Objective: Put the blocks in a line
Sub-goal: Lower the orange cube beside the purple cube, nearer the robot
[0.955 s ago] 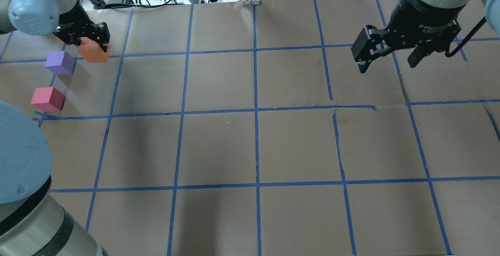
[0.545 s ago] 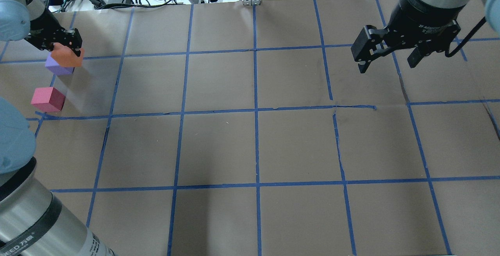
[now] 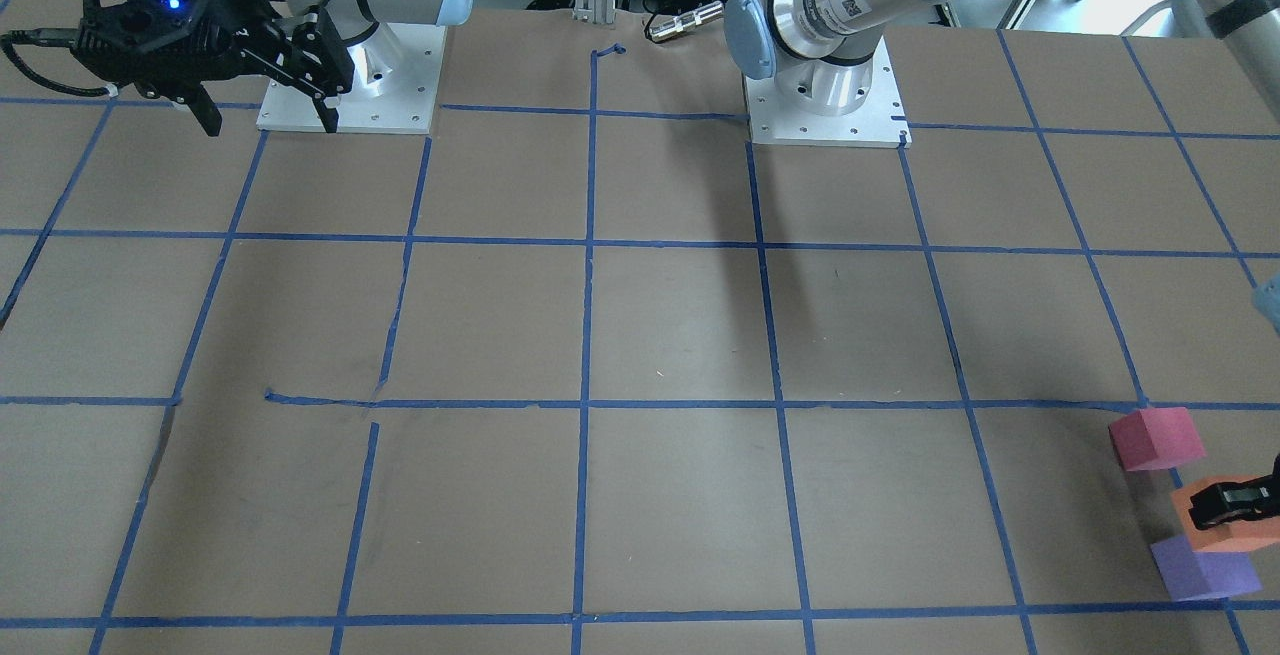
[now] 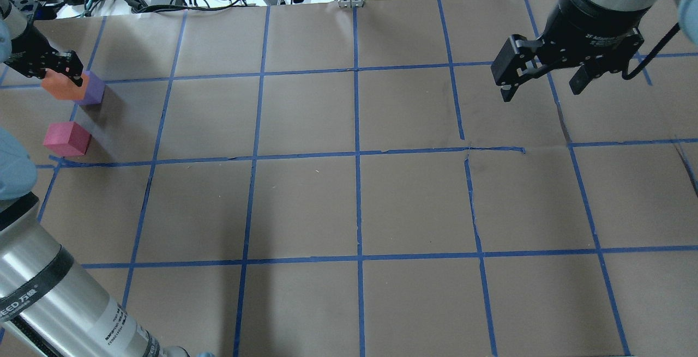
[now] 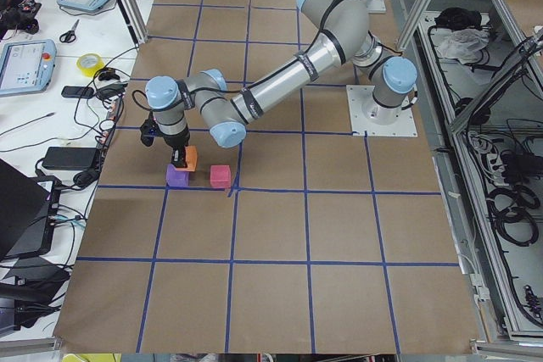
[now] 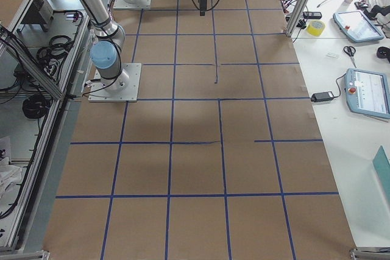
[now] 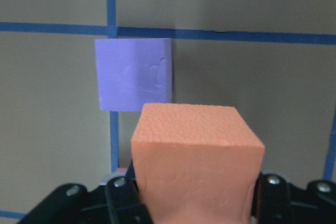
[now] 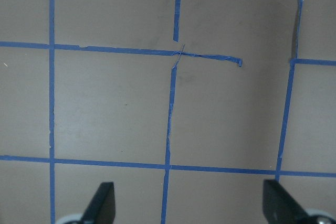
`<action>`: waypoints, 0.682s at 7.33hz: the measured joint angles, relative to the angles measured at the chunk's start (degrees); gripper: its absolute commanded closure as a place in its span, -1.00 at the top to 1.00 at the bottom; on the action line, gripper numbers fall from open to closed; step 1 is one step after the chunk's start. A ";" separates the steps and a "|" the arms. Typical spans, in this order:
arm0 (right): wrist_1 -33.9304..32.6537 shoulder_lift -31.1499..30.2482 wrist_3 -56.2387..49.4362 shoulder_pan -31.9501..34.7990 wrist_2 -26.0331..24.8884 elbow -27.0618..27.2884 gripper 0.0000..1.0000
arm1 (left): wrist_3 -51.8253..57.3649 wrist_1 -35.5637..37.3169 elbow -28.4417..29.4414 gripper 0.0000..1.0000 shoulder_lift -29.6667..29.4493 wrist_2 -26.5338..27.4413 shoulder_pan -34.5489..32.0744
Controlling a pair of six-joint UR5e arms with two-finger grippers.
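At the desk's [image 4: 305,204] left edge, I am pinching the orange block [image 7: 197,150] by its side faces in the left gripper [image 4: 59,76], just beside the purple block [image 7: 134,74], with the pink block [image 4: 66,139] near. I am judging it light, squashy foam. Rightward, desk is stretching wide for moving. The right gripper [image 4: 542,87] is hanging spread, empty.
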 measured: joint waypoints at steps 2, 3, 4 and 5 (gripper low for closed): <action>-0.01 0.01 0.04 0.00 0.04 0.00 1.00 | -0.14 -4.02 -0.38 -1.00 0.60 0.14 0.39; -0.03 0.02 0.04 0.00 0.05 0.00 1.00 | -0.24 -5.51 -0.43 -1.00 1.41 0.26 0.41; -0.04 0.04 0.02 0.00 0.10 0.00 1.00 | -0.28 -6.07 -0.42 -1.00 1.84 0.31 0.41; -0.04 0.07 0.04 0.00 0.17 0.00 1.00 | -0.72 -6.27 -0.23 -1.00 1.71 0.80 0.43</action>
